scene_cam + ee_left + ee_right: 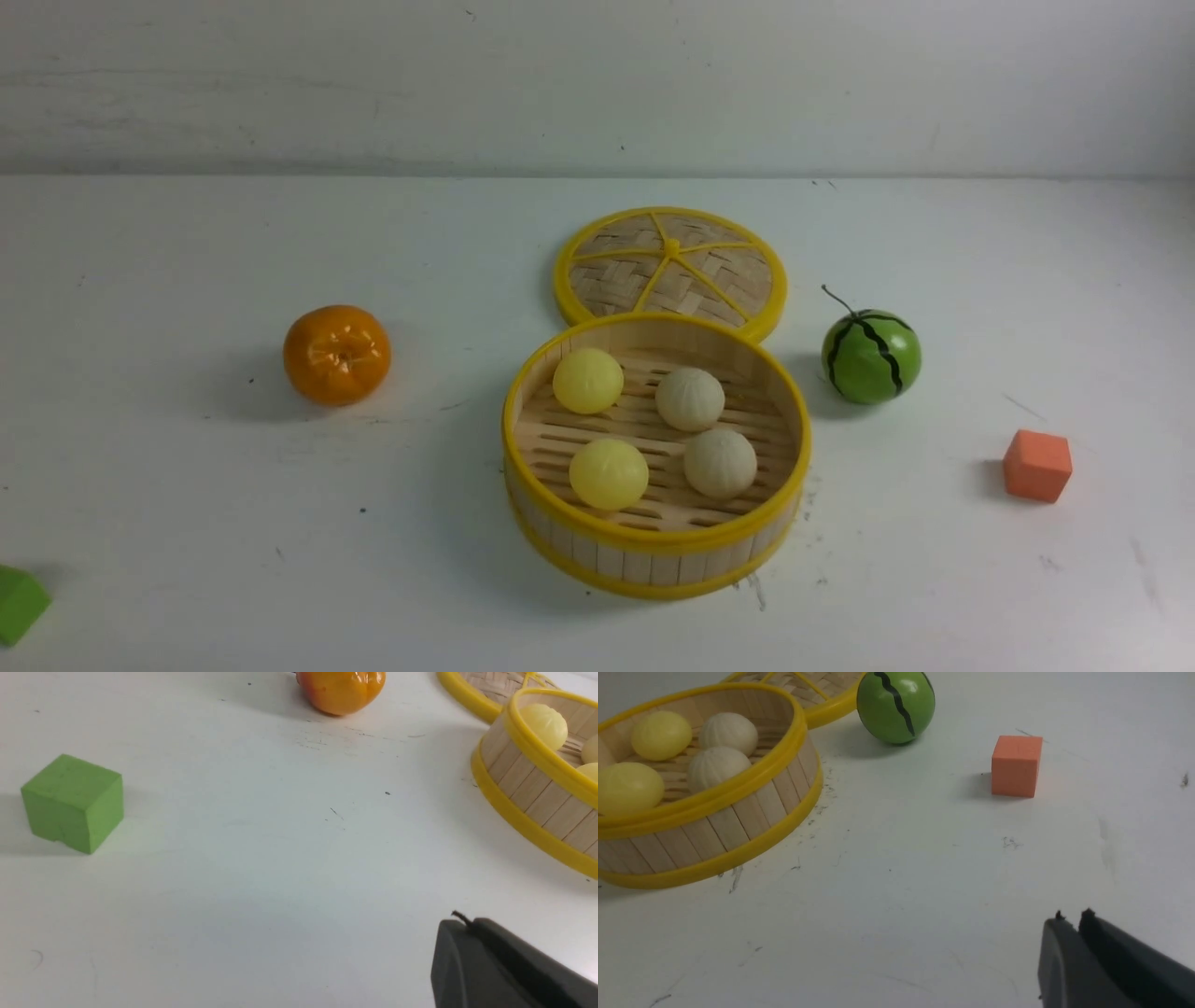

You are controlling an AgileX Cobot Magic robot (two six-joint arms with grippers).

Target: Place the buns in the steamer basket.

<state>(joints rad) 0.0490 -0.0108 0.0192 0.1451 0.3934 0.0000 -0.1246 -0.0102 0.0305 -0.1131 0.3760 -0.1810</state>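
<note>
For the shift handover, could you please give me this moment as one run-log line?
buns: all four in steamer basket | lid: off, behind basket | left gripper: shut, empty | task: looks complete

The place was perhaps a lab or a test room; one could not be certain. A plain white table [280,560] stood against a bare pale wall [597,84], and nothing more of the room was visible.
</note>
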